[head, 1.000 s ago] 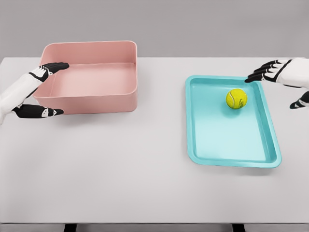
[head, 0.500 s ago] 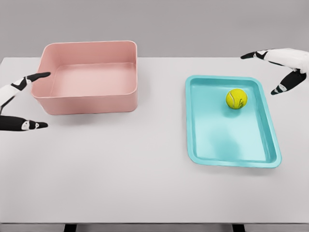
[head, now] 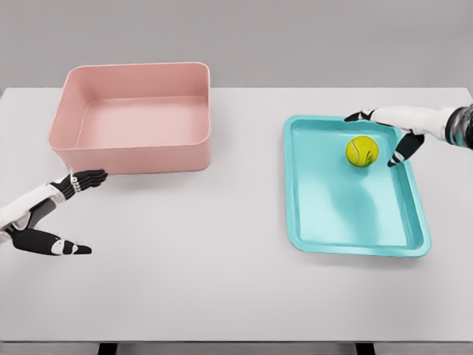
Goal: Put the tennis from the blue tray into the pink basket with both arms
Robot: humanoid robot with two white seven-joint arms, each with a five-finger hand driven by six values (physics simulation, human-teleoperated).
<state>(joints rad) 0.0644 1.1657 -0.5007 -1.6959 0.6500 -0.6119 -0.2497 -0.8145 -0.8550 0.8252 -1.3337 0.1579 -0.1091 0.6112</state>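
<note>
Since the earlier frame your right hand [head: 390, 132] has dropped from above the far right corner of the table down over the blue tray [head: 355, 222], while your left hand [head: 52, 214] has pulled back from the pink basket [head: 133, 151] toward the near left edge.

Your right hand now reaches in from 3 o'clock, its fingers spread and holding nothing. One dark fingertip [head: 353, 116] points along the tray's far rim, at about 12 o'clock from the tennis ball [head: 362, 151]; the thumb tip hangs at about 3 o'clock from the ball, just beside it. You cannot tell whether either one touches the ball.

You see the tennis ball resting inside the tray, in its far right part, near the far rim. The tray lies flat on the right half of the white table [head: 222, 259].

Your left hand sits at roughly 7 o'clock from the basket, apart from it, fingers and thumb spread wide with nothing between them. Its upper fingertips [head: 92, 177] point to the right, just below the left part of the basket's near side, close to the wall but not touching it. The basket stands upright on the far left of the table, well apart from the tray.
</note>
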